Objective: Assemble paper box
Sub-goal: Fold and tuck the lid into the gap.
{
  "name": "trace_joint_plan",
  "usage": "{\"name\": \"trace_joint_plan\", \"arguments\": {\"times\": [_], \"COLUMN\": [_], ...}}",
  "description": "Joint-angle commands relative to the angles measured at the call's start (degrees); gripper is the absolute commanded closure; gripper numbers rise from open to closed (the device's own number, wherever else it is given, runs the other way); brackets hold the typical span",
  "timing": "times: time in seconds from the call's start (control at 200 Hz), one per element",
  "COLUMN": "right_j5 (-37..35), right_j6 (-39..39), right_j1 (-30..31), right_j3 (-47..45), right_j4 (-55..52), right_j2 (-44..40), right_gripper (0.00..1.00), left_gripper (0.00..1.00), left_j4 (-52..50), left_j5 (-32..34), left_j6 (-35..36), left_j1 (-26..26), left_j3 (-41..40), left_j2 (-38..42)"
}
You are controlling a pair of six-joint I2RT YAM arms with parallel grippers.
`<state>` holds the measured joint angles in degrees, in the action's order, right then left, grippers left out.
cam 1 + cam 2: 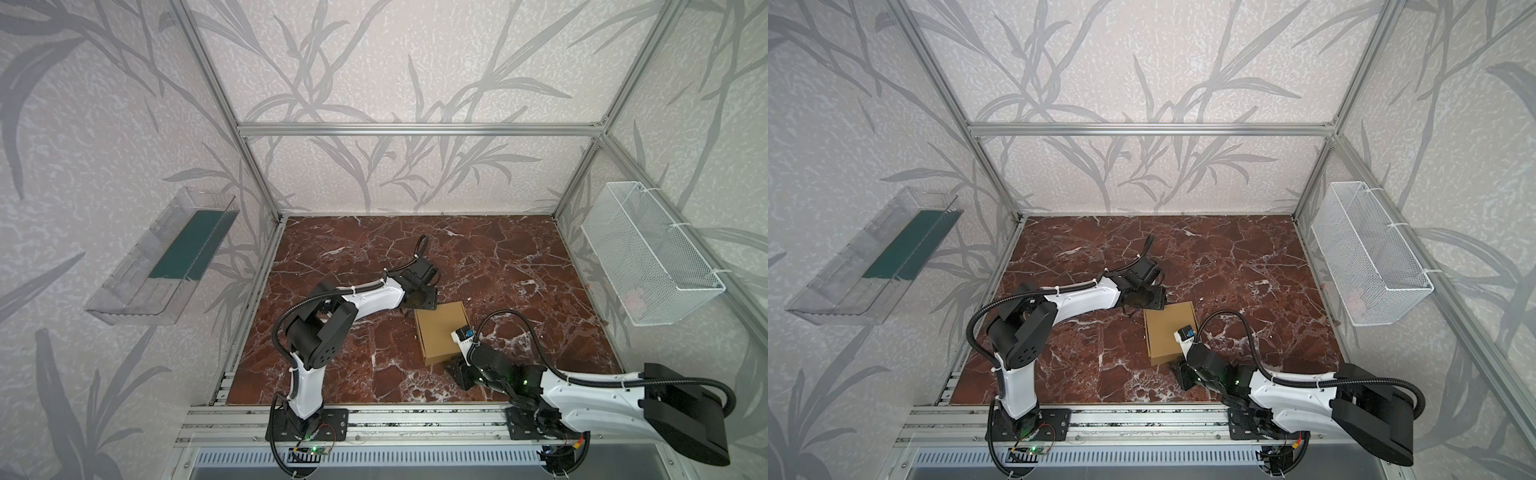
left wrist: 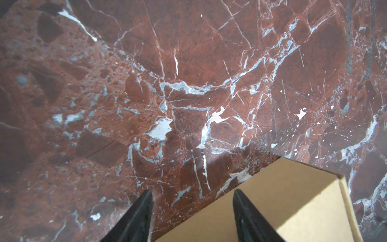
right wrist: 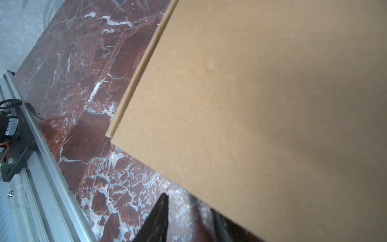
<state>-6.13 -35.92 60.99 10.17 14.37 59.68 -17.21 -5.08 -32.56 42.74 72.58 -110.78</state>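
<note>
Red marble tabletop (image 1: 519, 266) bears a folded paper box (image 1: 436, 332).

One flat tan cardboard box (image 1: 436, 332) sits on one red-brown marble tabletop (image 1: 519, 257). There are two white-and-black robot arms (image 1: 368, 297), one clear plastic tray (image 1: 137, 257) on the left wall, and one white wire-mesh basket (image 1: 648, 257) on the right wall.

You're looking at the paper box (image 1: 440, 332) lying on the table (image 1: 519, 257), left gripper (image 1: 424, 300) behind it, right gripper (image 1: 456, 370) before it.
</note>
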Motion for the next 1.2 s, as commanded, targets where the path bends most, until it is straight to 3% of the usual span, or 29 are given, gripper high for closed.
{"name": "trace_joint_plan", "arguments": {"times": [0.0, 0.295, 0.575, 0.665, 0.9, 1.195], "right_j5": [-6.54, -14.27, -24.62, -22.83, -3.44, -1.44], "right_j6": [-5.08, -14.86, -23.03, -21.4, -11.73, -10.06], "right_j1": [-1.01, -1.05, -2.01, -6.8, -23.85, -25.03], "right_j3": [-0.7, -0.44, 7.39, 7.84, 5.09, 4.25], "right_j4": [-6.13, -35.04, -57.16, -56.77, -42.24, -29.12], "right_j2": [-5.9, -27.01, -30.2, -30.31, -25.67, -13.04], "right_gripper": [0.63, 0.63, 0.61, 0.61, 0.62, 0.63], "left_gripper": [0.38, 0.38, 0.38, 0.38, 0.38, 0.38], "left_j4": [-6.74, -7.59, -8.71, -8.98, -9.13, -7.6], "left_j5": [-2.65, -2.55, -2.43, -2.43, -2.66, -3.94], "left_j6": [1.23, 1.95, 2.06, 2.06, 2.07, 1.37], "left_j1": [1.2, 1.12, 1.12, 1.12, 1.12, 1.19], "left_j3": [-2.18, -1.24, 0.5, 0.93, 1.69, 1.05], "left_j2": [-1.23, -1.77, -2.14, -2.13, -2.55, -3.21]}}
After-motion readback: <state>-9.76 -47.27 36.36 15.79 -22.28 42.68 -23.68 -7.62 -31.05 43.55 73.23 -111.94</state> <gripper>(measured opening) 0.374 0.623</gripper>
